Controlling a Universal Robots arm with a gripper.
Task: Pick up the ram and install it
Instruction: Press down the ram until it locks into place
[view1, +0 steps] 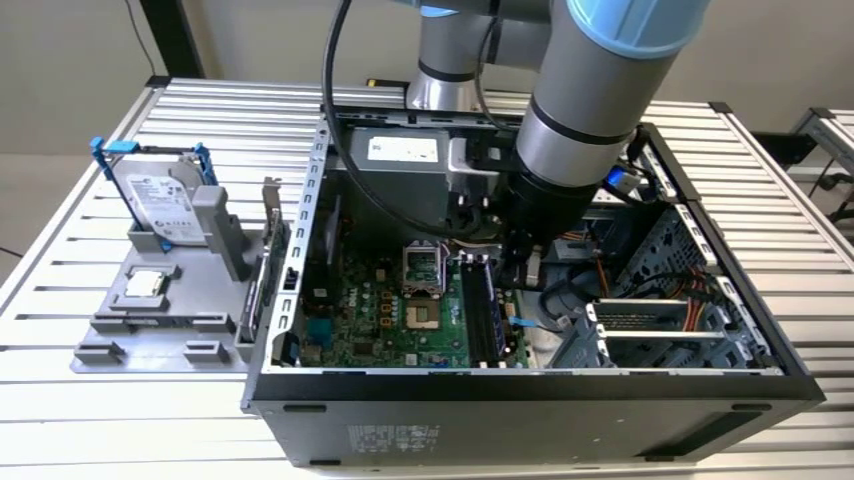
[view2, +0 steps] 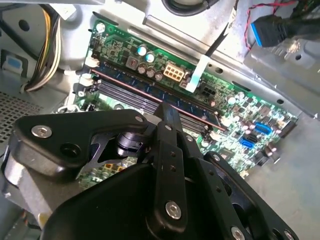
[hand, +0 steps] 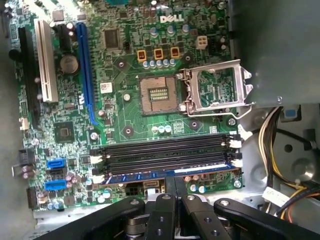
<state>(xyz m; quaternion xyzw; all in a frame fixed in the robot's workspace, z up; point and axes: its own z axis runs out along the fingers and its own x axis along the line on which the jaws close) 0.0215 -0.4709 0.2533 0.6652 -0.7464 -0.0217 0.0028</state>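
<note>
pincer (hand: 172, 187): fingers pressed together, tip resting on the top edge of the ram, pinching nothing; reached down inside the open computer case (view1: 534, 385).
ram (hand: 165, 176): blue board standing upright in the outermost memory slot of the motherboard (hand: 130, 125), seen along its length in both wrist views.
neighbouring slots (hand: 167, 152): black, unfilled.
progress: pick-up done, stick in its slot; judged at the seating stage, whether the end latches have closed cannot be told.
processor socket (hand: 157, 95): open, unfilled.
</note>
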